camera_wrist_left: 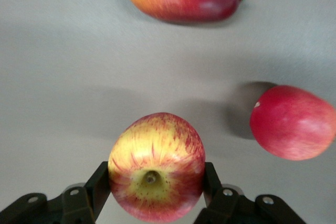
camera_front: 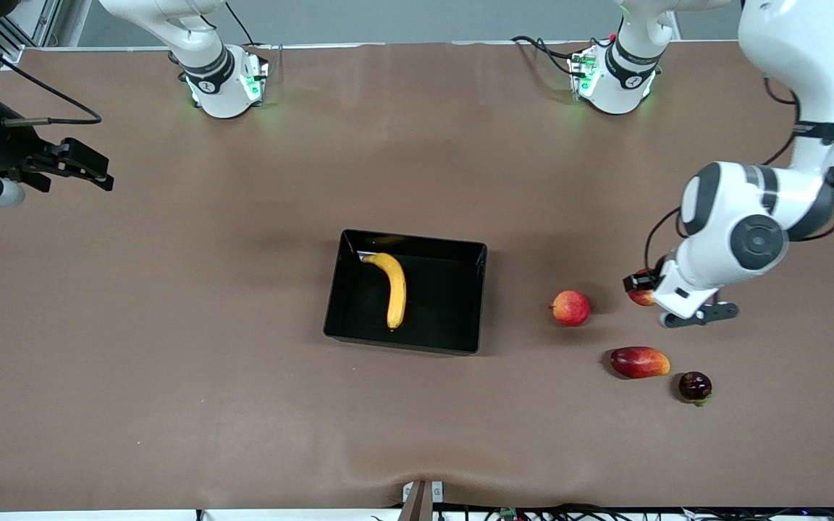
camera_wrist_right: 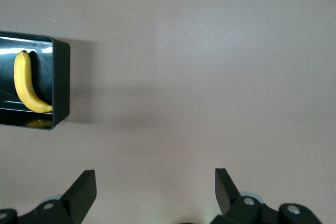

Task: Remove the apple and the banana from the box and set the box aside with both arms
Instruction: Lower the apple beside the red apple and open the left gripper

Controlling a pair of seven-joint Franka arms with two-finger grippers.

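Clearly the apple (camera_wrist_left: 156, 166) sat clamped between the left gripper (camera_front: 650, 288)'s fingers, over the table toward the left arm's end, well apart from the box (camera_front: 475, 250), where the banana (camera_front: 392, 288) lay. Lowering it gently before letting go seemed wise, since the pinkish fruit (camera_front: 571, 307) and the mango (camera_front: 639, 362) lay near. The right gripper (camera_front: 73, 168) waited, fingers apart.

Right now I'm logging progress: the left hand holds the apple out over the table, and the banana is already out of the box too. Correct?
Not quite. The left hand does hold the apple, but the banana lies in the box, as the front view shows.
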